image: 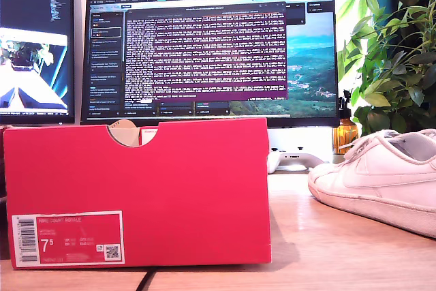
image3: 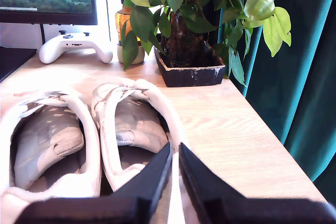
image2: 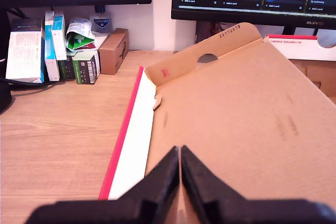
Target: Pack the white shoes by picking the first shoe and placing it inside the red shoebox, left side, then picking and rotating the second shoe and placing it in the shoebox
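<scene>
Wooden desk bears red shoebox, white shoes.

Shoebox exterior view's left; shoes right.

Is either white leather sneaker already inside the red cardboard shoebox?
No: both white leather sneakers sit side by side on the wooden table, and the red cardboard shoebox shows only bare cardboard.
</scene>
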### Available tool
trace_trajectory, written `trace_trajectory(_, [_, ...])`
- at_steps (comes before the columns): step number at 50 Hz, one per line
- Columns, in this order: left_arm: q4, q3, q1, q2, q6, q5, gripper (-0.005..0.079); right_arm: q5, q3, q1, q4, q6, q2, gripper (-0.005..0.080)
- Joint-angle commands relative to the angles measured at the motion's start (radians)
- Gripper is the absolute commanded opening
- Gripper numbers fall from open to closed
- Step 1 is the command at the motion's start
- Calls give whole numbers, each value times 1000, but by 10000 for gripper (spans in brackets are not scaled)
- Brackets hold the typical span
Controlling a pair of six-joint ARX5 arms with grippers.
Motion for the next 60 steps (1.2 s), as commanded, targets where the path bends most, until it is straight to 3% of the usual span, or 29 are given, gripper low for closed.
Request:
trace_trajectory(1, [-20,-25,4,-8,-3,0,-19,1,-13,-3,10,-3,-6,-10])
trace_trajectory(19, [-7,-25,4,-8,-4,10,-19,0,-13,-3,10,9,-6,-10])
trace_trajectory(25, [14,-25,4,-8,-14,45,-19,-51,-13,-3,21,82,-6,-10])
trace_trajectory(30, [74,-21,4,-8,-78,119,-19,-132,-13,-3,59,172,-6,-10])
trace_trajectory(45, [299,74,-1,-8,-183,336,-19,-142,-13,-1,237,545,-6,-10])
trace_trajectory(51, [349,111,-1,-8,-279,374,-19,-213,-11,-1,315,670,-6,-10])
trace_trajectory(55, [325,158,-1,-8,-270,451,-19,-291,10,-1,315,686,-6,-10])
trace_trajectory(58, [257,204,-1,-5,-208,509,-19,-347,29,-1,306,685,-5,-10])
trace_trajectory(60, [196,240,-1,-2,-104,530,-19,-369,45,-1,291,684,-4,-11])
